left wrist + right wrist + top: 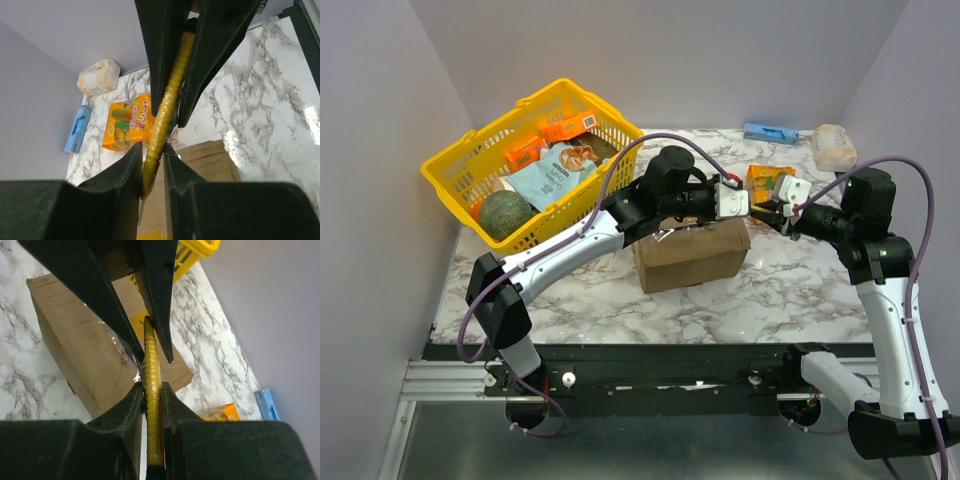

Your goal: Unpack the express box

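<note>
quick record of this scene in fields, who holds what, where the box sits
left tool: shut on flat yellow item
right tool: shut on the same item, from the opposite side
flat yellow item: in the air over express box
express box: on marble table, below both tools
yellow basket: far left, full of groceries

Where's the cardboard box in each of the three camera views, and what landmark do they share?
Top external: the box sits near the centre of the picture.
Left wrist: the box is at the lower centre-right, partly cut off.
Right wrist: the box fills the left and middle.
Shared landmark: the orange packet, seen left of centre in the left wrist view and low right in the right wrist view.
</note>
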Controlling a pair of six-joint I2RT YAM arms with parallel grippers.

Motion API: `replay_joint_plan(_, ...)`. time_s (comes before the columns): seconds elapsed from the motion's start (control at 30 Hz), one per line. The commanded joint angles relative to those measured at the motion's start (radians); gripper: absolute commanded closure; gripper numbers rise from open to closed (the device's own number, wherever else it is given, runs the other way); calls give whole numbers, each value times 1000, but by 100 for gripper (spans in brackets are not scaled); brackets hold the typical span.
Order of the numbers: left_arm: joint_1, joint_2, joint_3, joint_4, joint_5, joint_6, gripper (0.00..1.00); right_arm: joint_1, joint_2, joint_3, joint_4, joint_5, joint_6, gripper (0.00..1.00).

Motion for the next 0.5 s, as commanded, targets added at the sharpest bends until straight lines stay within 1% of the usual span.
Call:
replay_joint_plan(0.0,1,11,48,-37,42,-18,82,8,-14,-18,0,-33,-21,100)
replay_joint_plan(0.03,1,12,49,-39,43,-18,90,7,-16,-23,3,-35,-21,100)
replay_joint_plan(0.13,1,11,42,-68,37,-3,100,7,-16,-41,26,-50,0,100)
replay_joint_plan(0.2,1,-1,26,-82,36,6,100,7,-5,-36,51,-59,22,99)
replay_joint_plan(0.23,2,-7,5,-85,37,8,100,7,1,-32,60,-56,63,99)
replay_joint_plan(0.27,5,-23,-4,-88,39,5,100,8,6,-27,92,-43,95,80)
replay_joint_plan(0.3,7,-32,-12,-95,39,2,100,7,18,-20,109,-32,130,68)
replay_joint_plan(0.33,8,-44,-24,-102,37,-1,100,8,29,9,118,-18,199,59)
replay_joint_plan(0.37,19,-70,-35,-117,36,-8,100,7,38,28,117,6,224,35)
replay_joint_plan(0.4,25,-86,-46,-120,37,-9,100,7,47,51,111,20,244,29)
replay_joint_plan(0.47,47,-142,-86,-146,45,-6,100,7,72,100,92,57,285,20)
